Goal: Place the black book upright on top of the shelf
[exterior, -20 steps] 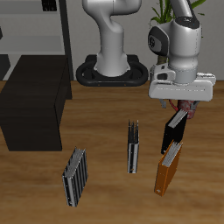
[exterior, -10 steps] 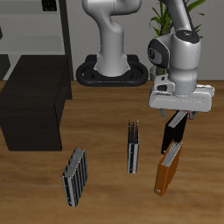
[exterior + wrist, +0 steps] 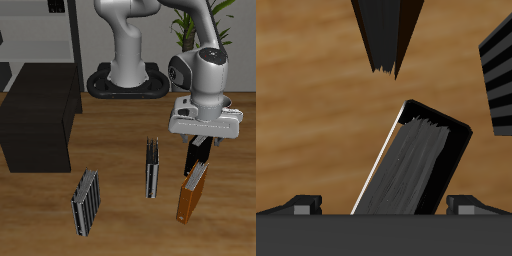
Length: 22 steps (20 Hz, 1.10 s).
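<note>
We are looking at an early stage of the task: nothing is on the shelf [image 3: 38, 110] yet, and the black book [image 3: 198, 155] is not lifted. In the exterior view, at the right of the frame, the gripper [image 3: 204, 136] is hanging directly over that book, which is standing on the counter [image 3: 120, 215] just behind the orange-brown book [image 3: 192, 193]. The shelf, a low black box, is sitting well apart at the left edge of the frame.

We judge that the grasp is what is being attempted now. Closing on the book, lifting it, carrying it across and setting it upright on the shelf top all remain.

The jaws are standing wide apart: in the wrist view the two finger tips are showing at either side of the book [image 3: 416, 170], with clear space between each and the cover.

The book is looking matte black, with a thin white line along the edge of one cover. In the wrist view it is lying at a slant across the gap rather than square to it.

Two other books, a dark one [image 3: 152, 166] and a striped one [image 3: 87, 201], are standing nearer the middle and lower left.
</note>
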Motion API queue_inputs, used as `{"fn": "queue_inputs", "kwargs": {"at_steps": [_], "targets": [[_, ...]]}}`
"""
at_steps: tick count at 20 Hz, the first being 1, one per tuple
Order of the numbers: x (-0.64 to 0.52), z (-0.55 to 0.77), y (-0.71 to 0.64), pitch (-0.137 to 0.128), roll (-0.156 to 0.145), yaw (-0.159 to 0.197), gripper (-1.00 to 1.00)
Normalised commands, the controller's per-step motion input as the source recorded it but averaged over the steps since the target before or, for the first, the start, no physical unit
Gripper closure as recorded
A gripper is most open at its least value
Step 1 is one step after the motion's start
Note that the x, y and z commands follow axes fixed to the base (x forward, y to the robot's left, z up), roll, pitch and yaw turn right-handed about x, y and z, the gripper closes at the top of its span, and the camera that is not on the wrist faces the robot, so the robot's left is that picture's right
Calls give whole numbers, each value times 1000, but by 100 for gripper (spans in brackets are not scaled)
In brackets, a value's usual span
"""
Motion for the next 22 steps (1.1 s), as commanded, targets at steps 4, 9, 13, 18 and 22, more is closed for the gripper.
{"fn": "queue_inputs", "kwargs": {"at_steps": [4, 9, 13, 18, 22], "targets": [[-2, 36, -89, -4, 2, -2, 100], [-77, 172, -34, -30, 25, 14, 100], [-193, 355, -40, -47, 45, 76, 100], [-217, 573, -129, -32, 55, 40, 100], [-179, 514, -184, 20, 63, 56, 100]]}}
